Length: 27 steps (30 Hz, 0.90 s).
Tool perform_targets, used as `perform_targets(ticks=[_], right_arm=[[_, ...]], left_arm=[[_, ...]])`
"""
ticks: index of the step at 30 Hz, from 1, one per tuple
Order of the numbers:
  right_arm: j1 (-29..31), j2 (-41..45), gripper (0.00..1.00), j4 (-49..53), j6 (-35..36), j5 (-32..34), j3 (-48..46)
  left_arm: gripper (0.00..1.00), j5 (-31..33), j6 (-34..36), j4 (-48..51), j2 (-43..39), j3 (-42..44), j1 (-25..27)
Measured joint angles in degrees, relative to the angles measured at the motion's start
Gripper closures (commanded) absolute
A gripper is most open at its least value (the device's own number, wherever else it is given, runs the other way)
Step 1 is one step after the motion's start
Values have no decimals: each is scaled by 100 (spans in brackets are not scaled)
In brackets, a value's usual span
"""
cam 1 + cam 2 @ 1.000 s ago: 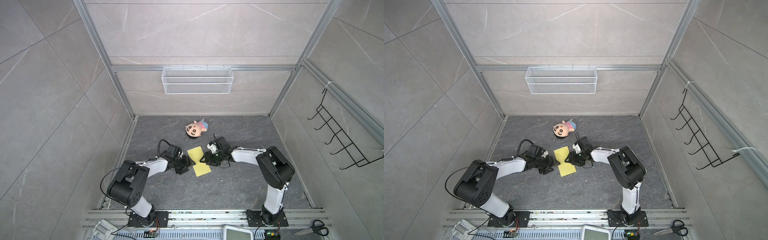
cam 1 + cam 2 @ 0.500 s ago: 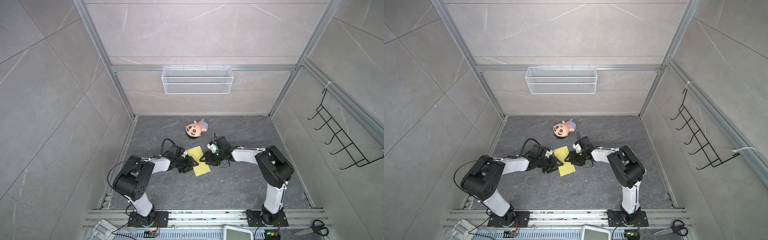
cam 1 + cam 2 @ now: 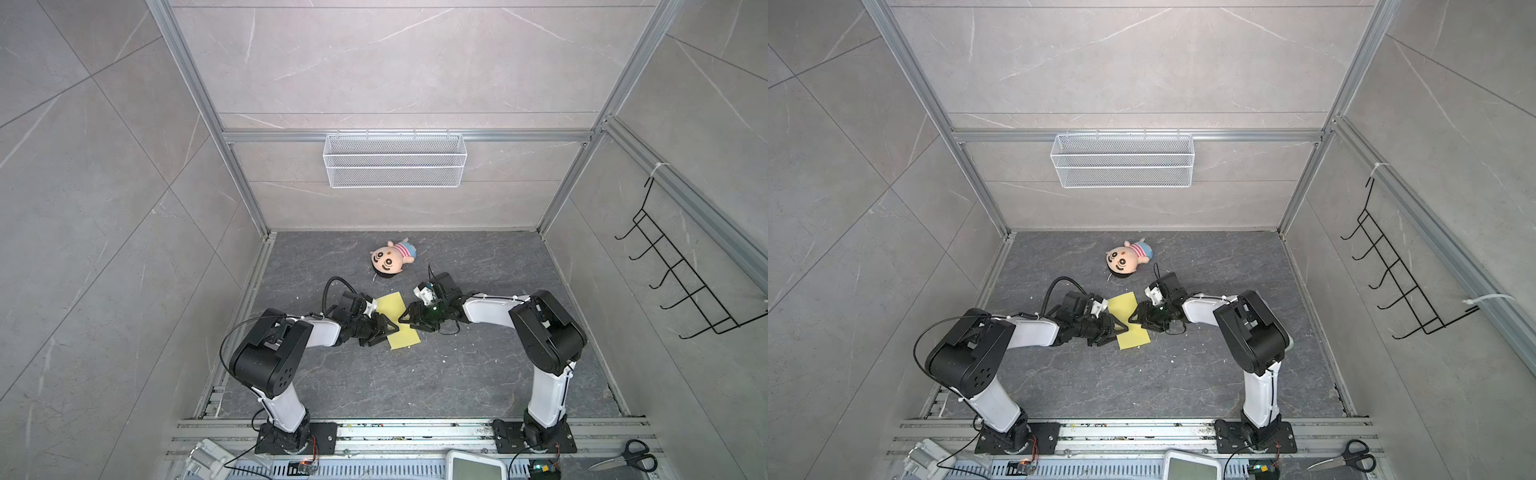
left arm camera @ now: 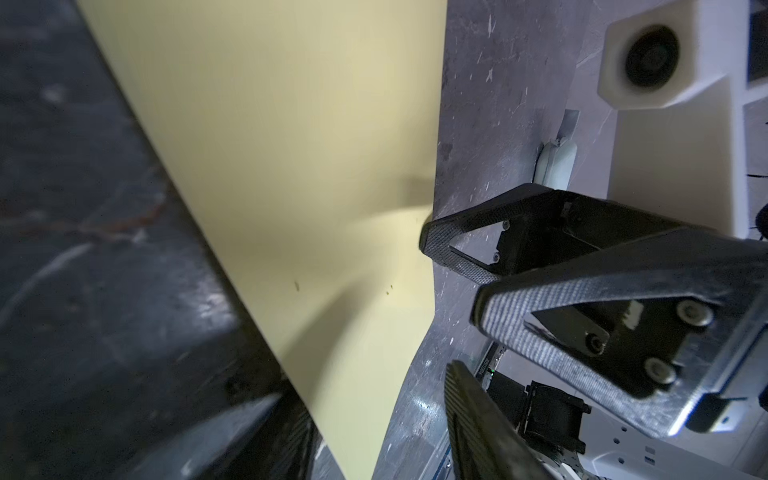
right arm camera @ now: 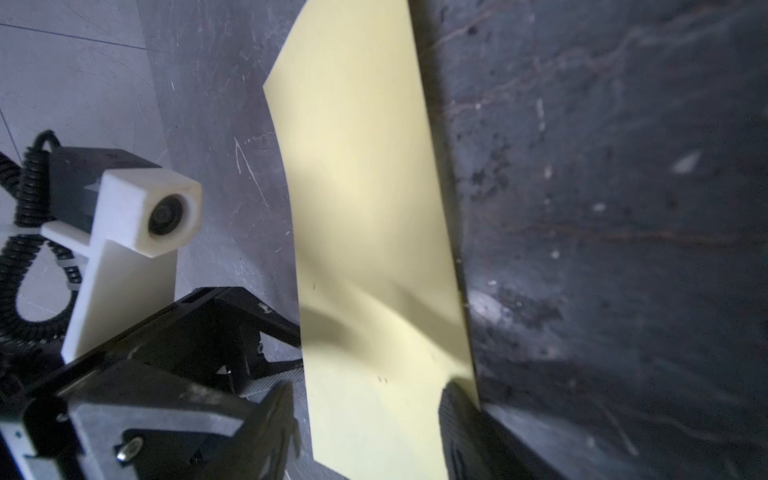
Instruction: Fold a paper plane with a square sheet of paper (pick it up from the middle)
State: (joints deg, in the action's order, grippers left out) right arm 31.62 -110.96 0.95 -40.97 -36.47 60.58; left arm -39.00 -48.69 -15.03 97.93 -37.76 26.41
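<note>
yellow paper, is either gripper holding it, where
Neither grips it: the square sheet of paper lies buckled, left gripper and right gripper open against its opposite edges, mid-length.

White arms (image 3: 494, 308), black joints (image 3: 266, 358), cables (image 3: 329, 286)

left gripper (image 3: 386, 333): low, jaws apart | right gripper (image 3: 409, 323): low, jaws apart, tips facing
</note>
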Motion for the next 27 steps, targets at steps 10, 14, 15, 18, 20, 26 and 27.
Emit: perform_targets(ticks=[10, 14, 15, 18, 20, 26, 27], right_arm=[[2, 4, 38, -216, 247, -50, -42], [2, 87, 34, -385, 717, -13, -153], [2, 170, 33, -404, 872, 37, -225], [2, 619, 33, -476, 1436, 267, -553], [22, 1029, 33, -518, 1838, 490, -800], [363, 2037, 34, -787, 3200, 1360, -1259], [474, 2114, 34, -911, 3447, 1499, -1346]], left_arm=[[86, 188, -468, 52, 0, 50, -79], [93, 251, -625, 146, -13, 48, -96], [95, 260, -658, 197, -22, 42, -96], [97, 295, -737, 452, -87, -48, -96], [98, 297, -802, 621, -120, -166, -96], [98, 291, -1082, 824, -260, -382, -96], [98, 289, -1154, 859, -284, -400, -96]])
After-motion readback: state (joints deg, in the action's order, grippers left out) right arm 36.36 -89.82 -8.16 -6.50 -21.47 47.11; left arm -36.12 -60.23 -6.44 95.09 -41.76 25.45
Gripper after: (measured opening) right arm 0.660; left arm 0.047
